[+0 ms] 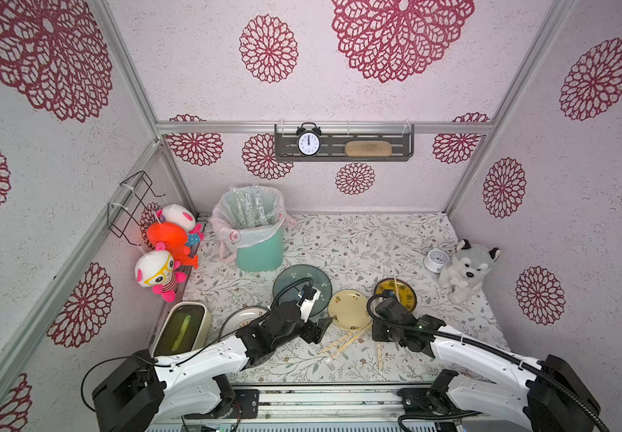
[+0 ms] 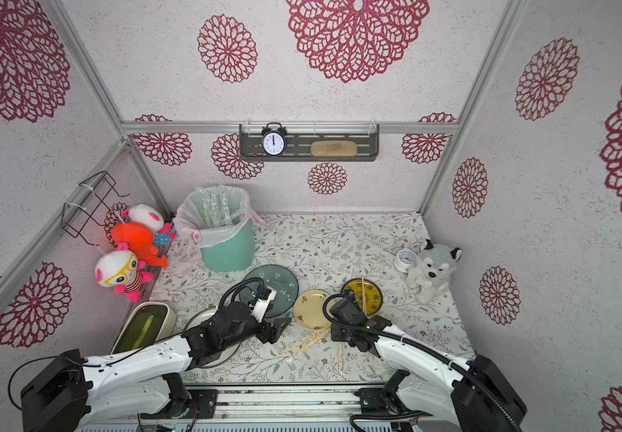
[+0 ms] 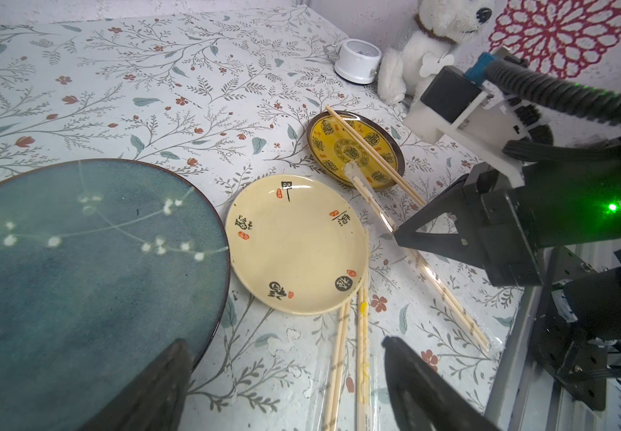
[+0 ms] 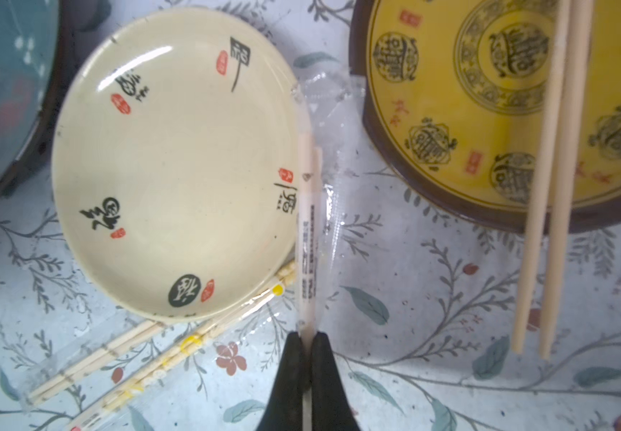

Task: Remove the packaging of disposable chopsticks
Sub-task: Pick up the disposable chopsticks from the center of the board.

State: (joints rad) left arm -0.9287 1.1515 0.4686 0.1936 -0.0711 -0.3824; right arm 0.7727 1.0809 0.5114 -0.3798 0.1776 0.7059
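My right gripper (image 4: 309, 336) is shut on a pair of disposable chopsticks (image 4: 307, 209) still inside its clear packaging (image 4: 333, 224), which runs between the cream plate (image 4: 174, 168) and the yellow plate (image 4: 387, 141). In the left wrist view the same sleeved pair (image 3: 372, 203) slants through the right gripper (image 3: 394, 235). Two more sleeved pairs (image 3: 350, 354) lie beside the cream plate, just ahead of my open, empty left gripper (image 3: 284, 341). A bare pair (image 4: 555, 186) rests across the yellow plate. Empty sleeves (image 1: 249, 213) stand in the lined bin (image 1: 260, 254).
A large dark teal plate (image 1: 294, 278) sits behind the left gripper (image 1: 320, 329). Another plate (image 1: 238, 318) lies under the left arm, and a white box (image 1: 182, 329) stands at the left edge. A plush husky (image 1: 466, 269) and a small white clock (image 1: 435, 259) are at the right.
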